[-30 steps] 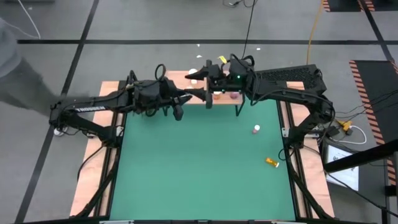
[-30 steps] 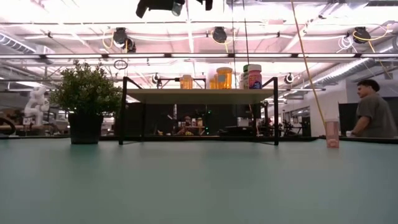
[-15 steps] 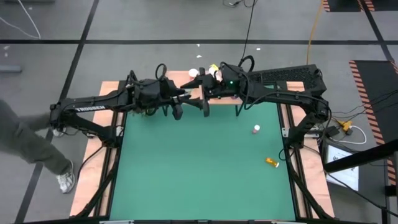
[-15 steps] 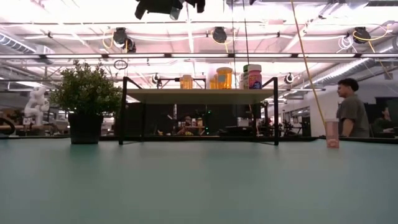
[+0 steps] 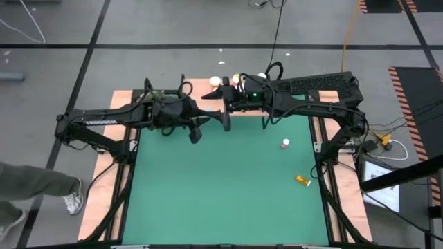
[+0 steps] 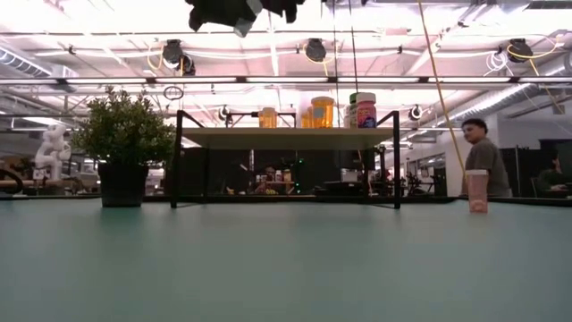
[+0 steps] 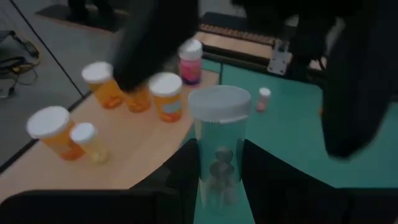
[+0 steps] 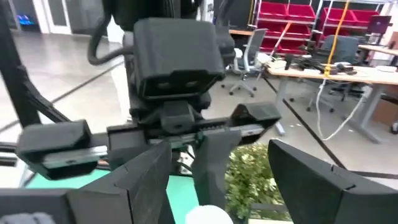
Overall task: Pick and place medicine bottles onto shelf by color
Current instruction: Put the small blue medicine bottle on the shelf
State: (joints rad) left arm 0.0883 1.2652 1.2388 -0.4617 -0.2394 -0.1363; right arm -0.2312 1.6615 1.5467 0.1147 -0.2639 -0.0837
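My left gripper [image 5: 196, 128] hangs in the air just in front of the shelf [image 6: 286, 137], shut on a clear medicine bottle [image 7: 219, 143] with a white cap. My right gripper [image 5: 225, 117] faces it, open. Its two fingers [image 7: 354, 87] stand on either side of the bottle's cap end and are not seen touching it. Several orange bottles [image 7: 166, 94] and a pink one [image 7: 190, 61] stand on the light-wood shelf board [image 7: 124, 155]. A pink bottle [image 5: 285, 144] stands on the green mat, and an orange one [image 5: 302, 180] lies there. My left gripper pinches the clear bottle's lower body [image 7: 217, 177] between its two fingers. The white cap [image 7: 219, 102] sticks out past the fingertips toward my right gripper. The bottle is lifted clear of mat and shelf.
A bushy plant in a dark pot [image 6: 125, 148] stands at the shelf's left end. A bigger green-capped bottle [image 6: 362, 109] stands on the shelf's right part. The mat's near half [image 5: 221, 200] lies bare. People walk beyond the table [image 6: 483, 156].
My right gripper has come off the shelf toward the table's left and near side, up to my left gripper's bottle. My left gripper has turned a little and shifted slightly toward the near edge, still holding the bottle. People have walked past the table.
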